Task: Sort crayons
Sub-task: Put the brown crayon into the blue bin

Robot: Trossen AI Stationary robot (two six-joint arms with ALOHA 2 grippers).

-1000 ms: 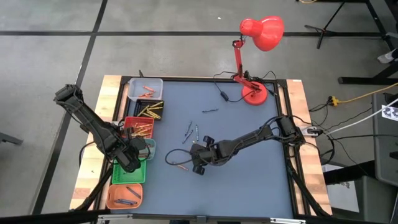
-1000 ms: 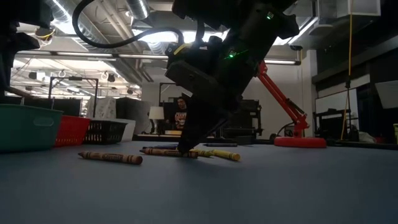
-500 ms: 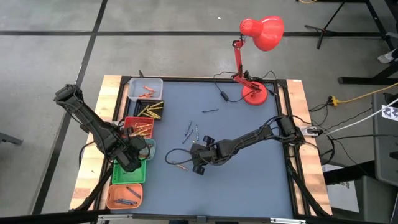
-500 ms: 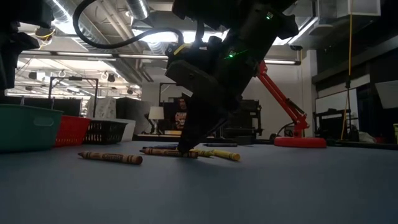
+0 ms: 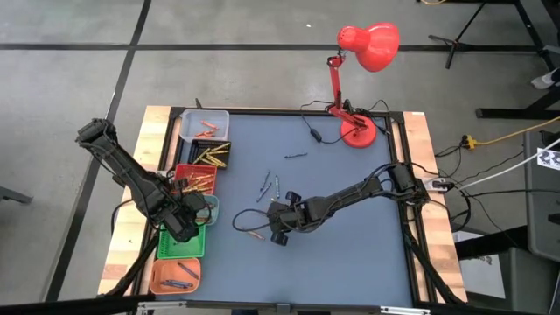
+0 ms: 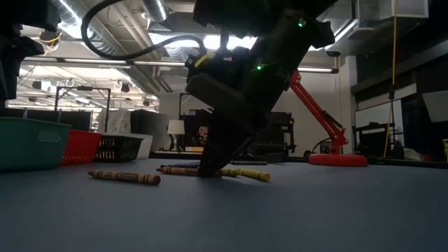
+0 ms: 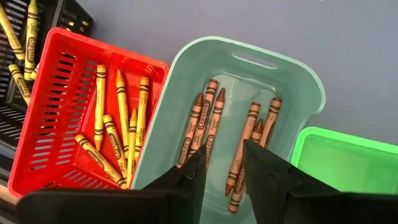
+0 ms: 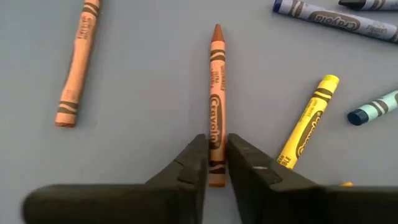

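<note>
On the blue table [image 5: 350,245], a column of bins is lining the left edge, with the red bin [image 7: 56,112] holding yellow crayons [image 7: 121,121] and the pale teal bin [image 7: 186,93] holding brown crayons [image 7: 208,118]. The left gripper [image 7: 221,171] is hovering over the teal bin with its jaws spread and empty. Near the table's middle, the right gripper [image 8: 216,163] is straddling a brown crayon [image 8: 216,99] lying flat, its fingers close against both sides, with a peach crayon [image 8: 76,62] and a yellow crayon [image 8: 309,121] lying beside it.

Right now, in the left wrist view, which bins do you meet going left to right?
Black mesh plastic bin → red slotted plastic bin → pale teal plastic bin → bright green plastic bin.
</note>
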